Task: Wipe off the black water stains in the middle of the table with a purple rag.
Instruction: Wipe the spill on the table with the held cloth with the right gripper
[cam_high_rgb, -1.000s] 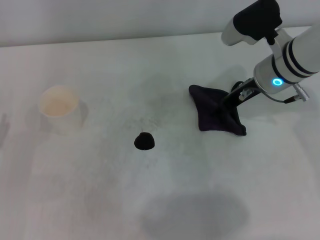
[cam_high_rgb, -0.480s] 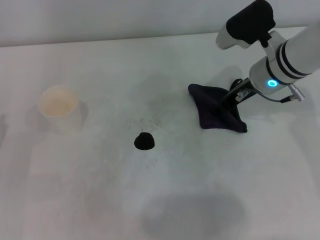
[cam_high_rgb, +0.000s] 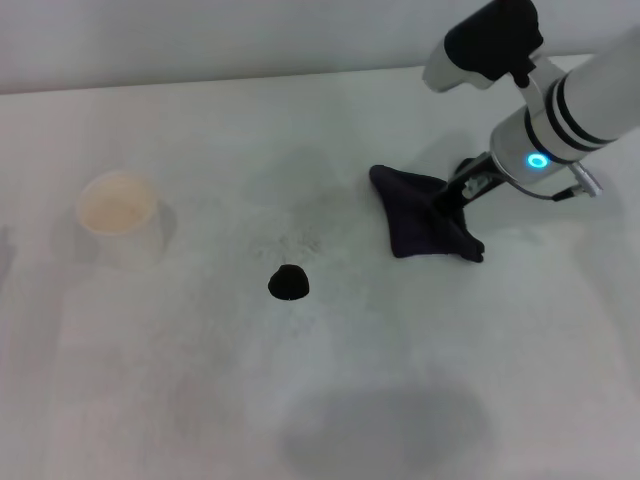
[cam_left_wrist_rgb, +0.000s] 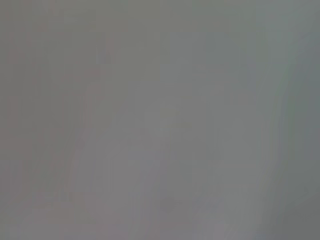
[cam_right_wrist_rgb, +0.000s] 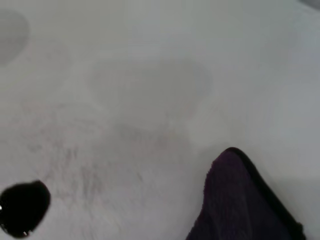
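The purple rag (cam_high_rgb: 415, 225) lies crumpled on the table (cam_high_rgb: 160, 390), right of centre. My right gripper (cam_high_rgb: 452, 205) comes down onto the rag's right part and is shut on it. The black water stain (cam_high_rgb: 289, 284) is a small round blob near the middle, well to the left of the rag and apart from it. In the right wrist view a corner of the purple rag (cam_right_wrist_rgb: 240, 200) shows, with the black water stain (cam_right_wrist_rgb: 22, 207) at the lower left. The left gripper does not show; its wrist view is plain grey.
A pale cup (cam_high_rgb: 118, 212) stands on the left side of the table. Faint grey specks and smudges (cam_high_rgb: 295, 240) lie between the stain and the rag. The table's far edge (cam_high_rgb: 200, 82) runs along the back.
My right arm has shifted a little to the left and back, and the rag has slid leftward with it. The stain and cup have not moved.
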